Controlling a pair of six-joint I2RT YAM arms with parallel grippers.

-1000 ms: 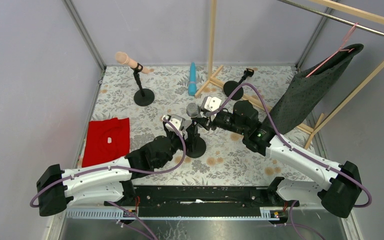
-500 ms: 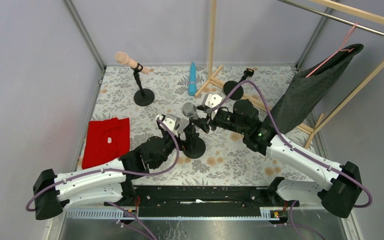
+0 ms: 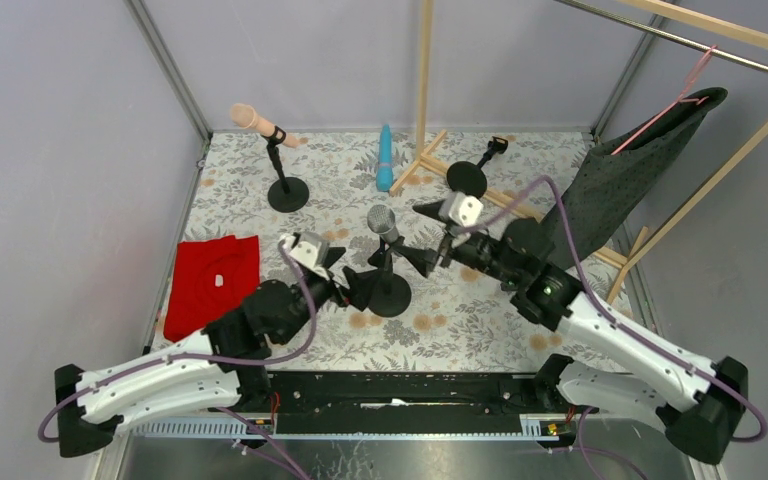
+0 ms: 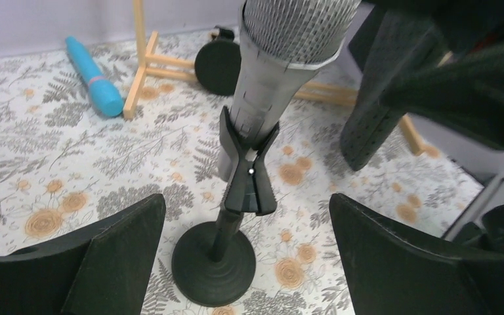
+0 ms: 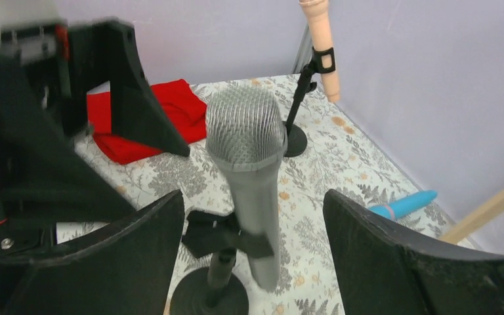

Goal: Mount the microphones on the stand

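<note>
At the middle of the tabletop (image 3: 480,310), the left gripper (image 3: 350,275) and right gripper (image 3: 422,238) are gaping wide, empty, flanking the silver-grey microphone (image 3: 384,222) sitting clipped in its stand (image 3: 396,297). Beyond, the cyan-blue microphone (image 3: 385,158) is lying near the far edge. The peach-pink microphone (image 3: 255,122) is sitting clipped toward the far-left corner.

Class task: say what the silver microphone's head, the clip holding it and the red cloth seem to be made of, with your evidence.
Silver microphone's head: probably metal mesh; a fine woven grid with a dull grey sheen.
Clip: likely moulded plastic; matte black, smooth edges, though rubber is possible.
Red cloth: soft fabric; matte, lying in folds with creases.
</note>
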